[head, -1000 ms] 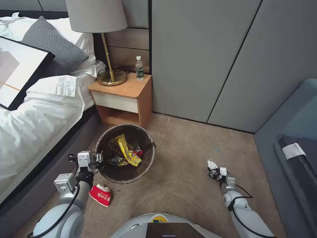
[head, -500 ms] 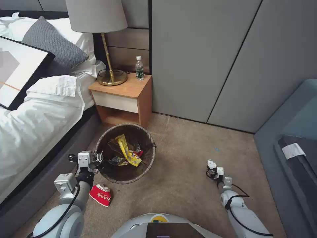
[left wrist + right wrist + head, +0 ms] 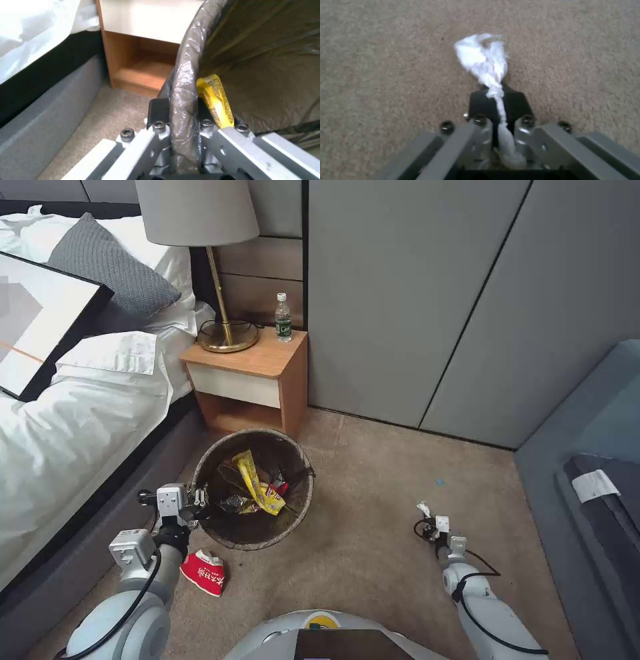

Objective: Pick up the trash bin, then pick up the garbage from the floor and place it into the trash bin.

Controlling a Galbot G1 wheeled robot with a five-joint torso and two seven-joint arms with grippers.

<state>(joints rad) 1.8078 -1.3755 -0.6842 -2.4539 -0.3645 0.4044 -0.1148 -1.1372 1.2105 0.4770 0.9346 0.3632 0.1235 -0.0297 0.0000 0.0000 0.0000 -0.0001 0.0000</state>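
Note:
The trash bin, lined with a dark translucent bag, sits on the carpet in front of the nightstand, holding yellow and red wrappers. My left gripper is shut on the bin's rim at its left side, one finger inside and one outside. My right gripper is low over the carpet to the bin's right, shut on a white twisted tissue scrap that sticks out past the fingertips. A crushed red-and-white paper cup lies on the floor just in front of the bin, beside my left arm.
A wooden nightstand with a brass lamp and a small water bottle stands behind the bin. The bed runs along the left, grey wall panels stand behind, and a blue-grey sofa stands at the right.
My right gripper has drifted slightly left and closed on the tissue. The left gripper and bin have stayed put.

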